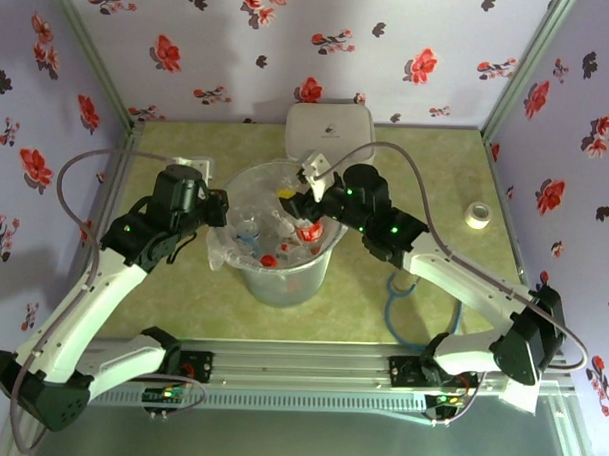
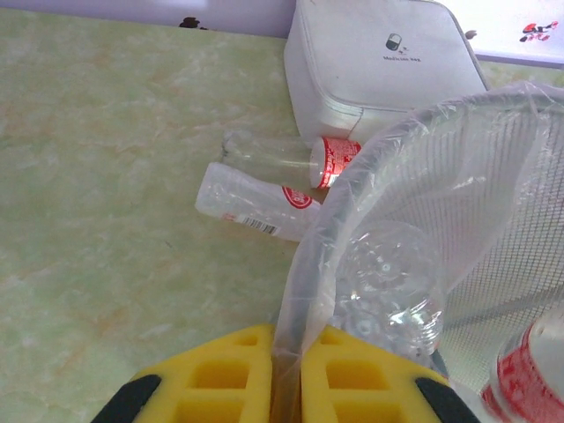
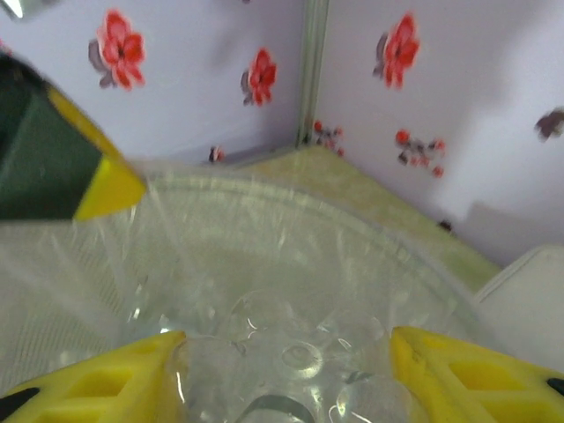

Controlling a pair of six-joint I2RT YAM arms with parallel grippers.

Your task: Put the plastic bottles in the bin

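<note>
The right gripper clamps a clear bottle over the bin, its label hidden (just the dimpled, blurred base faces the wrist camera). The left gripper is pinched shut on the bin's translucent, bag-lined rim; two red-labelled bottles lie just outside the bin.

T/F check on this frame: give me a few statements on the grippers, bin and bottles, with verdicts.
1. The left gripper is pinched on the rim of the round translucent grey plastic bin. True.
2. The right gripper is empty. False: a clear plastic bottle sits between its fingers, over the bin.
3. Every bottle is already in the bin. False: two red-labelled bottles lie on the green table beside the white square lidded box.
4. A white tape roll lies on the table, right of the bin. True.
</note>
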